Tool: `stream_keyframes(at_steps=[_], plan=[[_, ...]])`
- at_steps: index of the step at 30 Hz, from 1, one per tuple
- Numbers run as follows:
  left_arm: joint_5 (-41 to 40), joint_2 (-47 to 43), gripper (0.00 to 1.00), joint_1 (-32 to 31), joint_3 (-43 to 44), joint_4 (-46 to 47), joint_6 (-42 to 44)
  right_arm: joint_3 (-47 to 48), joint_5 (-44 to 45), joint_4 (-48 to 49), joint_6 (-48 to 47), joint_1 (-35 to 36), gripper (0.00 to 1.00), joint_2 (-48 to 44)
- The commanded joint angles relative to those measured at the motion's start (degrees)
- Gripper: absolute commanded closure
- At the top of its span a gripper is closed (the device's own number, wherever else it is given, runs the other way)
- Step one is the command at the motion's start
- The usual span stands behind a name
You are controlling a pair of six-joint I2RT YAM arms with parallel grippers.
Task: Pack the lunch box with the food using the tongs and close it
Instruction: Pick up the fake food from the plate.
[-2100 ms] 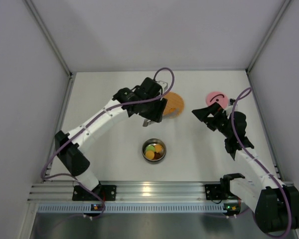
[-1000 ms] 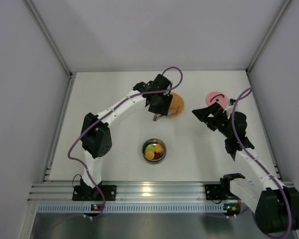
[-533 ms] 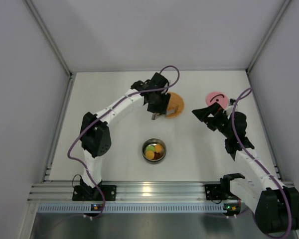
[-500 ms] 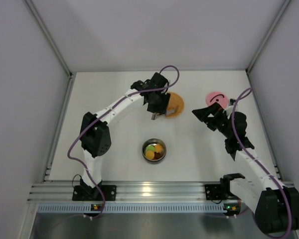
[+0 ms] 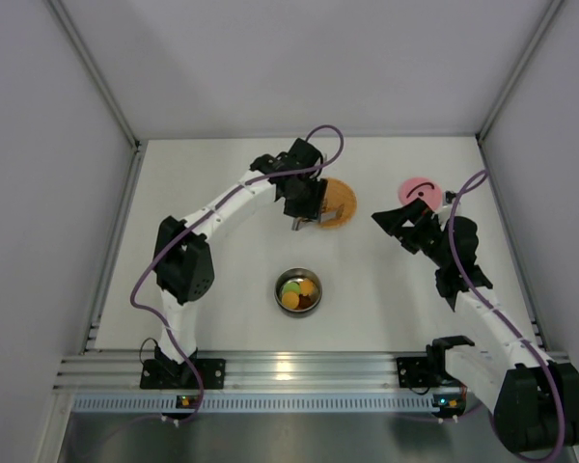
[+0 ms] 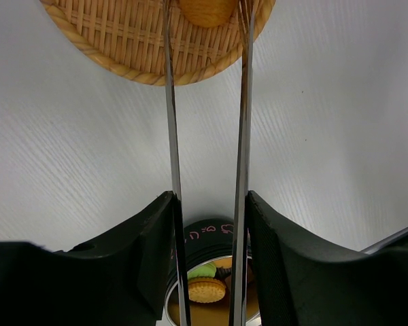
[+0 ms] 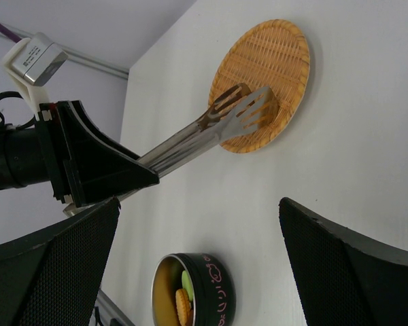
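Observation:
The lunch box is a small round tin with a black outer wall, standing open mid-table. Food lies inside it: a green piece, a biscuit and orange pieces. Its pink lid with a black smile drawn on it lies at the right rear. My left gripper is shut on the tongs. Their tips reach over the woven plate, either side of a brown food piece. My right gripper hangs open and holds nothing, near the lid, looking at the tongs.
The orange-brown woven plate lies behind the lunch box, left of the lid. White walls close off the table at the left, right and rear. The aluminium rail with both arm bases runs along the near edge.
The left gripper with the tongs has moved down and slightly back over the plate, and the tong arms have drawn a little closer together. The right arm has stayed still.

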Motion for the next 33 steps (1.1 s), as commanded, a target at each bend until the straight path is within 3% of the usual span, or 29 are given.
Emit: stream_keyframes(at_steps=[1, 33], plan=[[1.12, -0.10, 0.51, 0.60, -0.69, 0.70, -0.41, 0.87, -0.34, 2.70, -0.75, 0.28, 0.01, -0.57], [-2.66, -7.40, 0.57, 1.48, 3.78, -0.96, 1.79, 0.61, -0.25, 3.31, -0.49, 0.29, 0.00, -0.13]])
